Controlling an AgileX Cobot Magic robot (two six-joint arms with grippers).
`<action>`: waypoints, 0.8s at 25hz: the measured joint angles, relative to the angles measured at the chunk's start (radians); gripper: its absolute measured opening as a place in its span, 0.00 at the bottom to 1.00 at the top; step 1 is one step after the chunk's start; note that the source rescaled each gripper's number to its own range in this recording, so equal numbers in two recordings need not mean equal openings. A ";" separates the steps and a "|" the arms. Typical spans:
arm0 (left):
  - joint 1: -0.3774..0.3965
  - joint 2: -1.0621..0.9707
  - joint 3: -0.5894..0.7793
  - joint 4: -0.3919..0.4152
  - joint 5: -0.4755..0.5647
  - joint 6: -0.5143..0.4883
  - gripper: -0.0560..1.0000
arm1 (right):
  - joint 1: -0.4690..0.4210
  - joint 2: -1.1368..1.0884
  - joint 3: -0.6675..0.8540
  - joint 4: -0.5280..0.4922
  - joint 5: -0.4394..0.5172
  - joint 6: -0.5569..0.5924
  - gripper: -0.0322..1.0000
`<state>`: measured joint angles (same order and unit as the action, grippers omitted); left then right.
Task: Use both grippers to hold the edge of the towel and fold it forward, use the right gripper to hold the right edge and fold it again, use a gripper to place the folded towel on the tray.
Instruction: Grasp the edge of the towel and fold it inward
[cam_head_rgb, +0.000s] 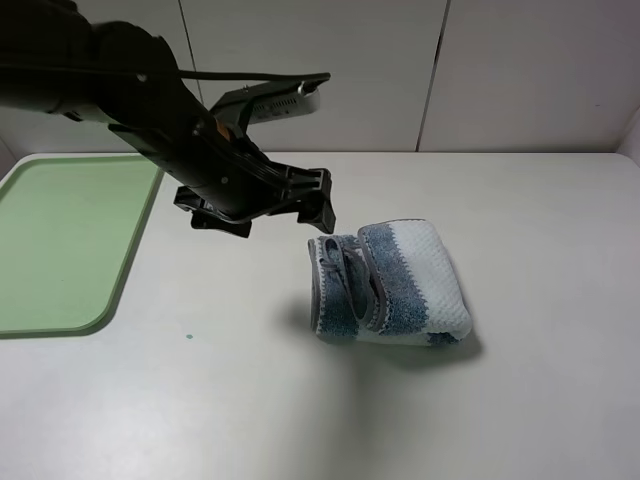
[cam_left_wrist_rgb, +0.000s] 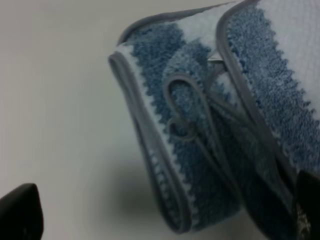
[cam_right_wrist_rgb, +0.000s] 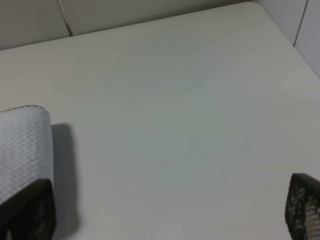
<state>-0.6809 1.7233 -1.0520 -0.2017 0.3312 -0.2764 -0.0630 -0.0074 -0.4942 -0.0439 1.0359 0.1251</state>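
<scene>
Exterior high | one folded towel (cam_head_rgb: 400, 285) | one tray (cam_head_rgb: 60, 240) | both grippers spread apart, empty

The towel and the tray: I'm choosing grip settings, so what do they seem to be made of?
The towel looks like thick woven cotton: the left wrist view shows looped blue pile, and pale waffle-textured stripes and grey stitched edging also show. It looks soft and matte. The tray appears to be smooth light green plastic, judging by its even colour, rounded corner and low moulded rim.
</scene>
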 joint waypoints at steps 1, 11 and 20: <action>-0.008 0.016 0.000 0.000 -0.016 -0.013 1.00 | 0.000 0.000 0.000 0.000 0.000 0.000 1.00; -0.067 0.164 -0.046 -0.002 -0.137 -0.111 1.00 | 0.000 0.000 0.000 0.000 0.000 0.000 1.00; -0.073 0.244 -0.123 -0.002 -0.089 -0.168 1.00 | 0.000 0.000 0.000 0.000 0.000 0.000 1.00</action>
<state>-0.7544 1.9669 -1.1746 -0.2041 0.2425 -0.4439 -0.0630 -0.0074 -0.4942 -0.0439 1.0359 0.1251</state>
